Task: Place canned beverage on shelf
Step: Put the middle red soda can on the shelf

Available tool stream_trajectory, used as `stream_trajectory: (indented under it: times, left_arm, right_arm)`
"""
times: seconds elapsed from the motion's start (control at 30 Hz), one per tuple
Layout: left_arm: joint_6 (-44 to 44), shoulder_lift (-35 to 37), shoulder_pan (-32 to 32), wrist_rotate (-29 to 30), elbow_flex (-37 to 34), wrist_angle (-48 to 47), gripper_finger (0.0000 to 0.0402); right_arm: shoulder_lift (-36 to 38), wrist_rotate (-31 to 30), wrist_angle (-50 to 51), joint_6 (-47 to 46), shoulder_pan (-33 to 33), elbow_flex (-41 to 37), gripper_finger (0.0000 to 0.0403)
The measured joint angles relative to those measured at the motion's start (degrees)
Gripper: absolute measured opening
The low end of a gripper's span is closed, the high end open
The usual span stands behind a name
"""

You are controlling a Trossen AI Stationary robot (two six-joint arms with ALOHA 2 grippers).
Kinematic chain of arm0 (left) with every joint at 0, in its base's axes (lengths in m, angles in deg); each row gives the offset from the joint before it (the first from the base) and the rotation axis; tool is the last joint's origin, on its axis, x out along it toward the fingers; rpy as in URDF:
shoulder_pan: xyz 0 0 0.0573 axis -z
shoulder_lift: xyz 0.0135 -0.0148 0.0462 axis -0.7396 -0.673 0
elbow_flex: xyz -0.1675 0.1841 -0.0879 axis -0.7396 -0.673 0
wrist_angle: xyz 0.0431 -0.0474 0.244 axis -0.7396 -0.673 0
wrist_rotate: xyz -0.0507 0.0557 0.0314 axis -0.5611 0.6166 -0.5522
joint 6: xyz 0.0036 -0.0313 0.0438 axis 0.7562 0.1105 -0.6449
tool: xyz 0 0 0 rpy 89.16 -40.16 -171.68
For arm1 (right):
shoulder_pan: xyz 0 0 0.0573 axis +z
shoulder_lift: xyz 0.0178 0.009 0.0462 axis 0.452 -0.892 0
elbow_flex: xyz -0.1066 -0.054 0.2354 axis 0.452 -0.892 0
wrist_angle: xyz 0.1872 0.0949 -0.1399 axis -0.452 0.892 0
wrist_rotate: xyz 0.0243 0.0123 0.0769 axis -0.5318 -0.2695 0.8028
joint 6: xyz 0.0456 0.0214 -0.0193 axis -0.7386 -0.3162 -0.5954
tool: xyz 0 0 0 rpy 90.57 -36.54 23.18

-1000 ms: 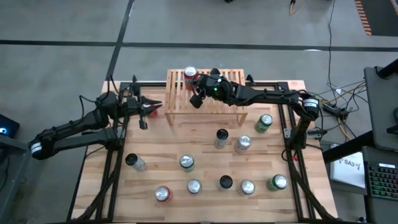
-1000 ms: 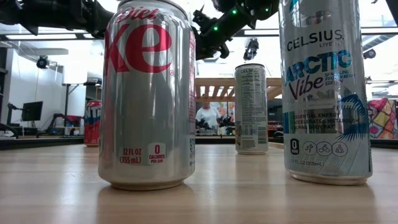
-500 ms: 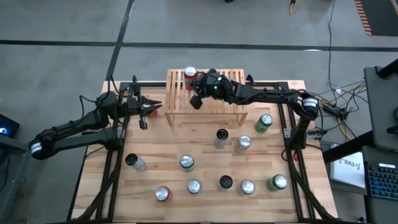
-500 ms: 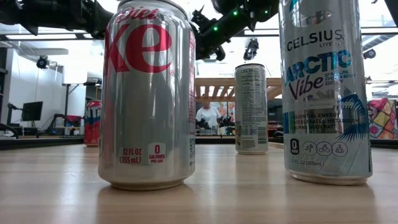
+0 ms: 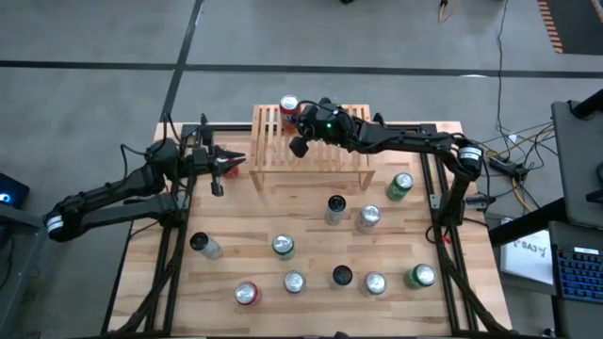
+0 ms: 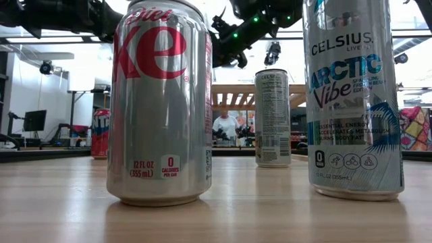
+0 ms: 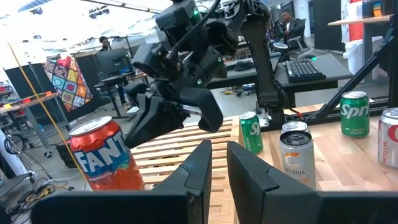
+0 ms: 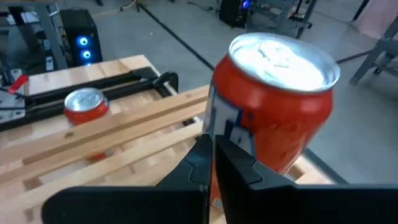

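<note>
Right gripper [image 5: 300,141] jaws together, nothing between them; in our right wrist view the fingers [image 8: 208,165] meet in front of the red can [image 8: 270,99], near it but not around it. That can [image 5: 288,106] stands upright on the shelf [image 5: 332,155] at its 11 o'clock corner, with the gripper over the slats just off the can at roughly 5 o'clock. Left gripper [image 5: 231,162] sits at the shelf's 9 o'clock side, off its edge; its fingers [image 7: 199,171] are nearly together with a thin slit showing and nothing held. From its wrist camera we see the orange Fanta [image 7: 104,155] on the slats and the right arm [image 7: 180,68] hanging over them. We judge one can placed. Left to do: the rest of the shelf is bare, and ten or so cans stand on the table [image 5: 245,245] from about 4 to 7 o'clock of the shelf, e.g. the green one [image 5: 399,185] and the black-topped one [image 5: 200,243]. Neither arm is carrying anything, so the next pick has not begun.
</note>
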State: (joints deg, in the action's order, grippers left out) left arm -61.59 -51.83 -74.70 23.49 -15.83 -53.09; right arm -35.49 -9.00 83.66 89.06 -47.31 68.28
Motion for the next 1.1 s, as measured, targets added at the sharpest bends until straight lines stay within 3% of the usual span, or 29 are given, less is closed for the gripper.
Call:
stream_trajectory:
  times: [1.1]
  left_arm:
    - [0.2, -0.3, 0.0, 0.0, 0.0, 0.1, 0.0035]
  right_arm:
    - [-2.2, -0.1, -1.7, 1.2, -1.6, 0.0, 0.0009]
